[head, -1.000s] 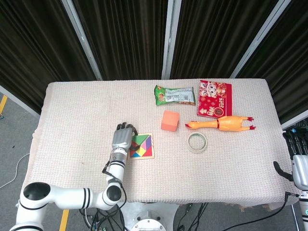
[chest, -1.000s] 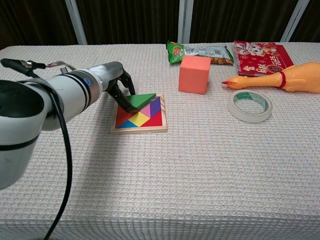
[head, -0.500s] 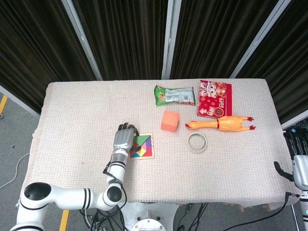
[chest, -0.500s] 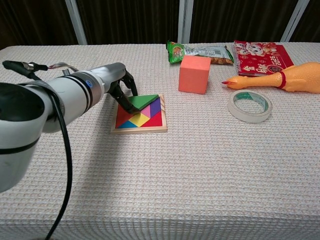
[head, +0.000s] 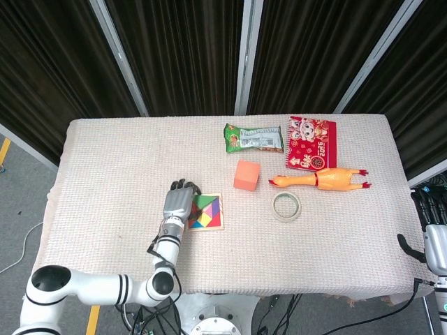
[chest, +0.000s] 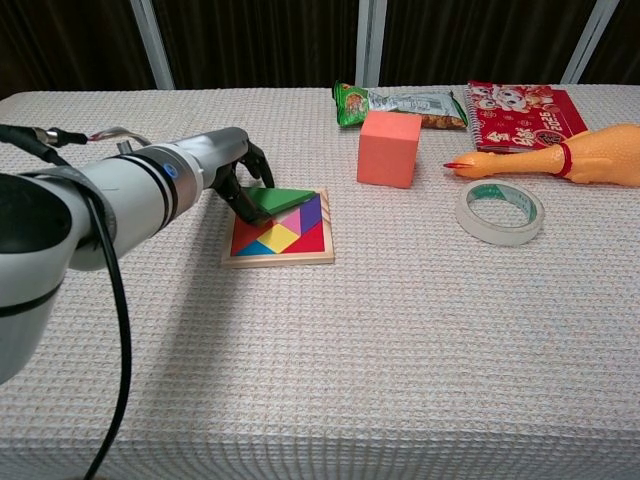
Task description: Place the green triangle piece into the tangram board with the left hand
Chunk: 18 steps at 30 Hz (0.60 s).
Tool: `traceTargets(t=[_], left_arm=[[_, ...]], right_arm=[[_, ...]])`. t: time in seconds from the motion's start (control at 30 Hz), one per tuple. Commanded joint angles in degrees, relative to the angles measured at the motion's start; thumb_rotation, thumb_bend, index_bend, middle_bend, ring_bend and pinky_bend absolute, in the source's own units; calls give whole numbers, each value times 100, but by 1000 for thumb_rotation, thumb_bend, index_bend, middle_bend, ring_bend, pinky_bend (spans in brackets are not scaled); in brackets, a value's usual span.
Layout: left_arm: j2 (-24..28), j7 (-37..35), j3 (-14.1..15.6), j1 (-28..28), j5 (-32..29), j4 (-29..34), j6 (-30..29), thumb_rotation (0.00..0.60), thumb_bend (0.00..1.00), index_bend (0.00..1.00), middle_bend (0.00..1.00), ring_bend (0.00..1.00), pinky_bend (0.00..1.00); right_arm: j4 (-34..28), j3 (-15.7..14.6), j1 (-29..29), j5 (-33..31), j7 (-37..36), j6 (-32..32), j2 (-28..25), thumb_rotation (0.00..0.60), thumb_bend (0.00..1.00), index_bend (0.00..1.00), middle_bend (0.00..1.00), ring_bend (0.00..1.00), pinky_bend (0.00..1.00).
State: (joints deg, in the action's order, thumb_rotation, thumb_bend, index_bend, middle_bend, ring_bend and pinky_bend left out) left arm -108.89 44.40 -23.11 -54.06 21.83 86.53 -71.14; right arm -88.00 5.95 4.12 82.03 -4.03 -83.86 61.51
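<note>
Left hand: your left hand (chest: 232, 172) pinches the green triangle piece (chest: 280, 199) at its near-left edge, fingers closed on it.
Piece: it sits tilted over the top of the tangram board (chest: 290, 256), just beyond your fingertips, probably not yet seated.
Handling: likely light, stiff, thin wood; smooth faces may slip, so hold by the edges.
Surface: woven tablecloth (chest: 400, 340), grippy and slightly soft.
Room: orange cube (chest: 389, 148) and tape roll (chest: 500, 211) lie well off to your right.
Right hand: barely visible at the table's edge; it is open and still.

The green triangle piece (chest: 279, 199) sits at the far left corner of the tangram board (chest: 281, 257), tilted, its near edge raised off the other pieces. The board is a square wooden tray lying flat, left of the orange cube (chest: 388, 148), filled with red, yellow, purple and blue pieces.
</note>
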Motion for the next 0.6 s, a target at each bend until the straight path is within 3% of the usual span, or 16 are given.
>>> traceTargets(t=[0.03, 0.6], left_arm=[[-2, 0, -1, -1, 0, -6, 10, 600, 355, 283, 167, 0, 43], [128, -6, -19, 8, 94, 227, -15, 600, 353, 229, 159, 0, 41]], right_arm=[[2, 0, 0, -7, 2, 7, -1, 600, 213, 0, 0, 0, 0], [5, 10, -8, -19, -7, -1, -10, 600, 213, 0, 0, 0, 0]])
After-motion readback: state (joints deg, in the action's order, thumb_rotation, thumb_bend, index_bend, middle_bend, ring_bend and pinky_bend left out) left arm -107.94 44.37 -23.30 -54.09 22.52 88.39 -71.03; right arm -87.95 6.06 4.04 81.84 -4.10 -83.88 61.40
